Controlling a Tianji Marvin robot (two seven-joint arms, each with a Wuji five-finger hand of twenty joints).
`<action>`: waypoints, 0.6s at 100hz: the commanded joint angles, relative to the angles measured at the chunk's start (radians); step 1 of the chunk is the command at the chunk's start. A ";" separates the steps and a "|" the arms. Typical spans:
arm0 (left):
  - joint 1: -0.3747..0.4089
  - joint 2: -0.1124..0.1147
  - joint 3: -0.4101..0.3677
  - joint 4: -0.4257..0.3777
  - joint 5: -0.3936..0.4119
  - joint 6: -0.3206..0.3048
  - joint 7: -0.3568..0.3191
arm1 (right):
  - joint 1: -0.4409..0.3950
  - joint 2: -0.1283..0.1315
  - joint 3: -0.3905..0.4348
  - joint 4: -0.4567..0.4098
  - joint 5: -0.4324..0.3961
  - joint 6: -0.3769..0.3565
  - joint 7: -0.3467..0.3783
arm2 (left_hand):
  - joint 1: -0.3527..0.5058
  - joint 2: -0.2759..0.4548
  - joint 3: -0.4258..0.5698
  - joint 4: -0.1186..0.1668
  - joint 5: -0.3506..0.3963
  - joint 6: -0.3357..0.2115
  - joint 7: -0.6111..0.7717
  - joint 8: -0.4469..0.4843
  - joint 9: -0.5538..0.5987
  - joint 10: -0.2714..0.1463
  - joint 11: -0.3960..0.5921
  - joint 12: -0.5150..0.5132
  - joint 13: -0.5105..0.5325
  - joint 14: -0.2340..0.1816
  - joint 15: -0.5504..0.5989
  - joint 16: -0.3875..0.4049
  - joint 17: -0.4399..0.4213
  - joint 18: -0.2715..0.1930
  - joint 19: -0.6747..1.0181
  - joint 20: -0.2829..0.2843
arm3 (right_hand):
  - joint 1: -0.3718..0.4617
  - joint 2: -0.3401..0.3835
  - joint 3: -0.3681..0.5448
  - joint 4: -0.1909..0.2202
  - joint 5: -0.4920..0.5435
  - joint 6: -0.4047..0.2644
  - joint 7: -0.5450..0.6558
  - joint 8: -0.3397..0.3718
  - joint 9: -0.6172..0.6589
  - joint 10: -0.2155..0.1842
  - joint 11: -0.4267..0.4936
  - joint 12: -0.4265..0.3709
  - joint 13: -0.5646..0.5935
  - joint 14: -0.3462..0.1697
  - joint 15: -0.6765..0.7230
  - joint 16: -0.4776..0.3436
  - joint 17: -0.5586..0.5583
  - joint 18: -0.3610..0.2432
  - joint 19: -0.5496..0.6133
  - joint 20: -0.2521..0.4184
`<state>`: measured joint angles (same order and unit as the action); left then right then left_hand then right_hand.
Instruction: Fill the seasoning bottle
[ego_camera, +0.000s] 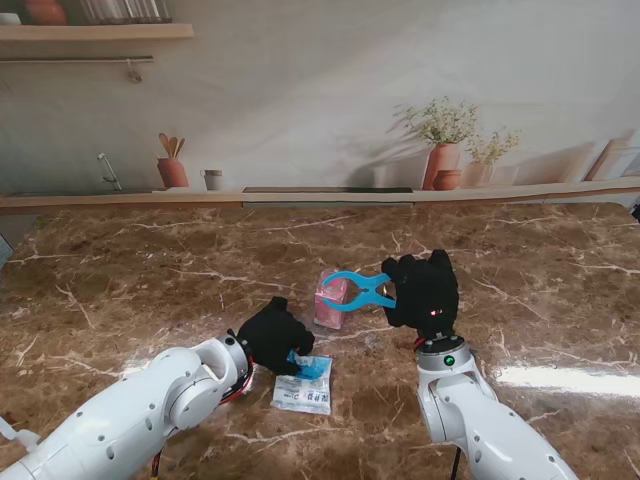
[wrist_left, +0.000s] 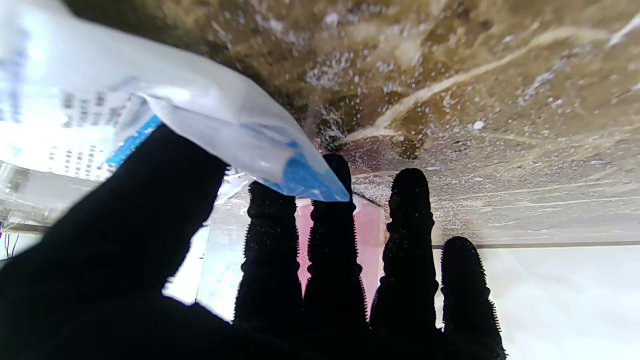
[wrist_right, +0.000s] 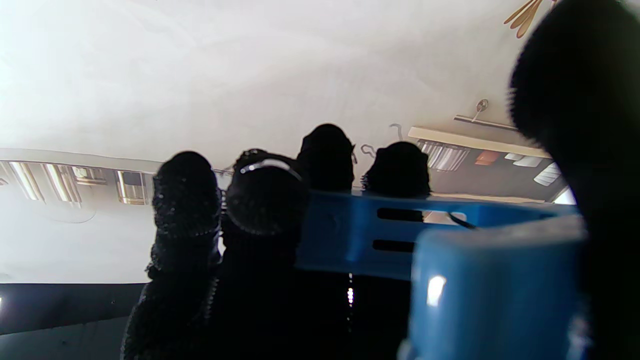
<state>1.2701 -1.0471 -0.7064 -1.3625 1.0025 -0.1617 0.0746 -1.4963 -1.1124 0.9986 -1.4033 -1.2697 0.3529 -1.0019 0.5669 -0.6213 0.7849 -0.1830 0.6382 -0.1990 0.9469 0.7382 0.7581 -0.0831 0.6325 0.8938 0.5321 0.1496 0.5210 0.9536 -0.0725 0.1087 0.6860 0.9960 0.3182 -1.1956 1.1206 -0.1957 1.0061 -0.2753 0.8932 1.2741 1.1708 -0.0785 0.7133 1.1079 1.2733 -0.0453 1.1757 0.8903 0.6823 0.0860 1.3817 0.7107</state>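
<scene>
The right hand (ego_camera: 425, 292) held a blue clip (ego_camera: 362, 289), fingers wrapped round its handles; in the right wrist view the blue plastic crossed the fingers (wrist_right: 186, 200) with the thumb on the other side. The clip's jaws stood apart and reached toward the top of a pink, clear-walled bottle (ego_camera: 331, 303) — whether they touched it I could not tell. The bottle stood upright on the marble table (ego_camera: 150, 280), near the middle, just left of the right hand.

The left hand (ego_camera: 273, 335) was nearer to me and left of the bottle, closing on the blue-printed top edge of a white bag (ego_camera: 305, 385). In the left wrist view the thumb (wrist_left: 150, 200) stood apart from the fingers with the bag's corner (wrist_left: 240, 145) loose between them, and the pink bottle showed beyond the fingertips. Most of the bag lay flat on the table, only the end at the hand lifted.

By my reading the step in hand was the start — picking up the seasoning bag, with the clip taken off or about to be set aside. Nothing had gone into the bottle that I could see; whether it had a lid on was not clear.

The next move called for pinching the bag and raising it clear of the table, bringing its open corner over the bottle's mouth, and tipping gently. The right hand would need to put the clip away, or steady the bottle, since a light bottle could topple if the bag brushed it.
</scene>
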 joint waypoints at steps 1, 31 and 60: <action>0.018 0.004 0.016 0.046 -0.007 -0.006 -0.003 | -0.008 -0.001 0.002 0.001 0.000 0.004 0.014 | 0.132 -0.090 -0.062 -0.014 0.088 -0.107 0.146 0.124 0.061 -0.001 -0.075 -0.093 0.029 0.008 -0.012 -0.031 -0.012 -0.023 0.019 0.043 | 0.124 0.195 0.099 0.028 0.201 -0.174 0.325 0.101 0.204 -0.181 0.367 0.054 -0.026 -0.085 -0.007 0.018 -0.011 0.008 -0.010 0.025; 0.054 -0.034 -0.034 0.067 -0.132 -0.047 0.071 | -0.045 0.024 0.031 -0.046 -0.040 -0.040 0.124 | 0.183 -0.069 0.140 0.010 0.090 -0.123 0.219 0.358 0.582 0.007 -0.397 -0.269 0.435 -0.039 0.045 -0.185 0.138 -0.079 0.396 0.020 | 0.124 0.167 0.117 0.029 0.218 -0.174 0.326 0.103 0.217 -0.182 0.368 0.055 -0.011 -0.085 -0.006 0.020 0.006 0.011 -0.008 0.025; 0.102 -0.034 -0.085 -0.013 -0.107 -0.023 0.084 | -0.127 0.065 0.100 -0.170 -0.112 -0.178 0.435 | 0.158 -0.115 0.227 0.022 0.110 -0.090 0.233 0.364 0.591 0.000 -0.362 -0.204 0.488 -0.014 0.117 -0.157 0.164 -0.094 0.408 -0.028 | 0.133 0.098 0.168 0.026 0.257 -0.142 0.321 0.107 0.250 -0.153 0.370 0.065 0.022 -0.055 0.022 0.034 0.022 0.046 0.024 0.036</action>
<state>1.3565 -1.0831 -0.7947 -1.3669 0.8827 -0.1904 0.1480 -1.6033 -1.0583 1.0918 -1.5654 -1.3746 0.1819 -0.6079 0.6767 -0.7255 0.9108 -0.2076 0.7020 -0.2232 1.0927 1.0680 1.2694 -0.0840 0.2464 0.6744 0.9776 0.1215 0.6074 0.7986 0.0904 0.0363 1.0667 0.9911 0.3181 -1.2064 1.1236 -0.1957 1.0160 -0.2752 0.8932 1.2743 1.1793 -0.0786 0.7133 1.1150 1.2733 -0.0416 1.1747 0.8938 0.6940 0.0993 1.3815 0.7128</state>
